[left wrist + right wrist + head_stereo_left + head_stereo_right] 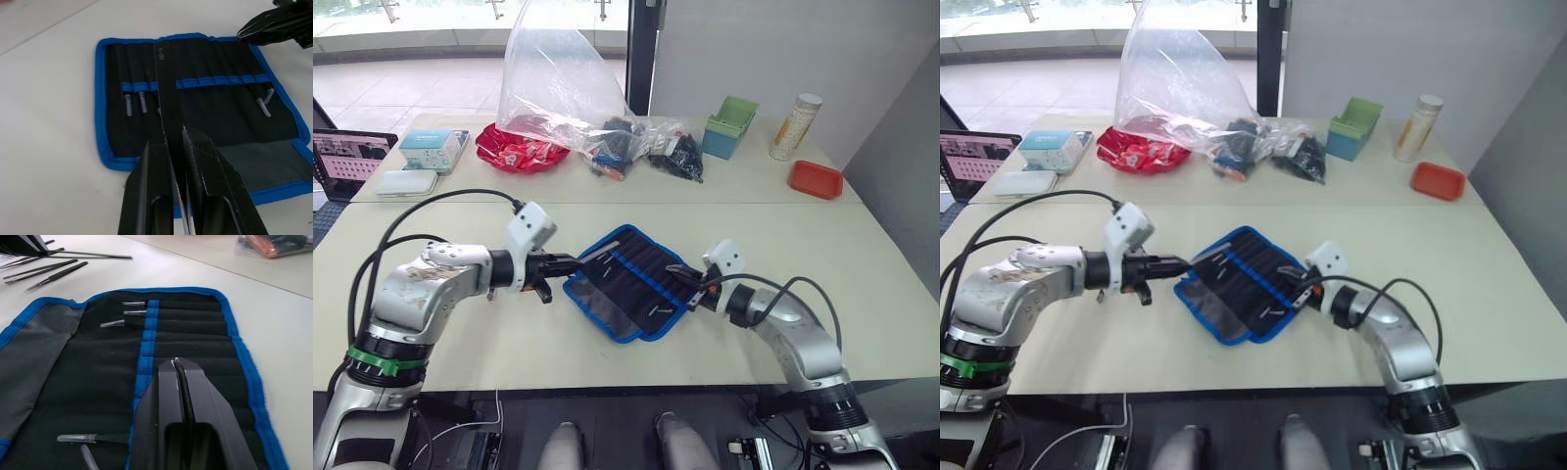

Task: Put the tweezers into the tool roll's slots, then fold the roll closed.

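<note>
tweezers (166, 93) are pinched between the closed black fingers (146, 196) of the left gripper (570, 262), a slim flat black pair whose long axis runs straight out from the fingertips toward the middle of the tool roll (631, 281), its far end over the row of slots. in the head view this gripper sits just left of centre, at the roll's upper left edge, and the pair points rightward across the fabric. the tool roll lies open and flat on the cream table (822, 255) near the middle of the frame, its long side running diagonally from upper left to lower right, blue border all round and a blue band across the stitched slots. several slots already carry tweezers with pale capped tips (133, 312) poking out below the band, lying along the slot lines; two more capped tips (76, 437) show at the roll's other end. the right gripper (683, 275) rests at the roll's right edge, right of centre, with its fingers (166, 396) closed flat together over the slots; whether anything is pinched between them cannot be told. a clear plastic bag (558, 88) stands at the upper centre of the frame, a red tray (816, 179) at upper right.
</note>
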You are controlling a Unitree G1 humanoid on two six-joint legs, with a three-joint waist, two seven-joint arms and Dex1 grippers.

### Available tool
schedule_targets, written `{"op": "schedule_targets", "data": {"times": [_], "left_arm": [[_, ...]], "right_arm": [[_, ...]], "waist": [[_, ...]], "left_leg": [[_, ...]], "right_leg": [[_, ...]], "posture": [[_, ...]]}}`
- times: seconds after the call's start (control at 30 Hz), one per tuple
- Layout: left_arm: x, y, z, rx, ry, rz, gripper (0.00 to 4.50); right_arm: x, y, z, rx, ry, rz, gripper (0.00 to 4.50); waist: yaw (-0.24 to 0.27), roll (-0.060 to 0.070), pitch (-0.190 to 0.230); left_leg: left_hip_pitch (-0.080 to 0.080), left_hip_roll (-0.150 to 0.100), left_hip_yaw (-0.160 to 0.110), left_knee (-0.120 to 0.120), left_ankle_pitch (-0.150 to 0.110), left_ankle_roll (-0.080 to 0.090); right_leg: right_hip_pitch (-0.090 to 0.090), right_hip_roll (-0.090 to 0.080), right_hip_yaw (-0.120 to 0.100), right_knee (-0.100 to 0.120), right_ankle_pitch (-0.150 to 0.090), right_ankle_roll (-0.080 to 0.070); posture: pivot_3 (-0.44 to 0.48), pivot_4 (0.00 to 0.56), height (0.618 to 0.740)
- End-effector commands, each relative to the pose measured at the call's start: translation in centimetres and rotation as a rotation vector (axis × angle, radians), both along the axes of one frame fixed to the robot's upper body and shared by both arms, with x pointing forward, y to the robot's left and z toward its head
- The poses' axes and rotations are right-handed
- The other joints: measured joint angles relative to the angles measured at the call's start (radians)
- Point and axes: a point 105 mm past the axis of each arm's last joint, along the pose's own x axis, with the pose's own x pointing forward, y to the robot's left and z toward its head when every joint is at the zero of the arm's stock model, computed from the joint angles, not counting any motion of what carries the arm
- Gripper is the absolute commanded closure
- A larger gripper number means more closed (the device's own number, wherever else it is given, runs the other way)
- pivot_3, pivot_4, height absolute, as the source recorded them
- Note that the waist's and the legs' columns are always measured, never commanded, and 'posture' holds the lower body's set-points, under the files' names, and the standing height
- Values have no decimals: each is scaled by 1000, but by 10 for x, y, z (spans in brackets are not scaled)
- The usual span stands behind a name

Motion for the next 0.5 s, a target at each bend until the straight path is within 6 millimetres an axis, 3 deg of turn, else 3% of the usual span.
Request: {"op": "schedule_targets", "data": {"times": [0.03,0.1,0.23,0.5], "left_arm": [[3,-4,1,43,-43,-6,4500],[4,-6,-1,43,-35,-8,4500],[4,-8,-13,87,-25,-21,4500],[9,-8,-22,113,-4,18,4500]], "right_arm": [[2,3,-4,-7,-21,-5,4444],[4,1,-14,-32,6,-26,4444],[6,-12,-53,-150,146,-71,4444],[0,-8,-59,-137,186,-42,4444]], "waist": [[0,0,0],[0,0,0],[2,0,0],[2,0,-1]], "left_leg": [[0,0,0,0,0,0],[0,0,0,1,0,0],[1,0,0,1,0,0],[4,0,0,1,0,0]], "right_leg": [[0,0,0,0,0,0],[0,0,0,0,0,0],[2,0,0,0,0,0],[5,0,0,0,0,0]], "posture": [[0,150,733],[0,150,733],[0,150,733],[0,150,733]]}}
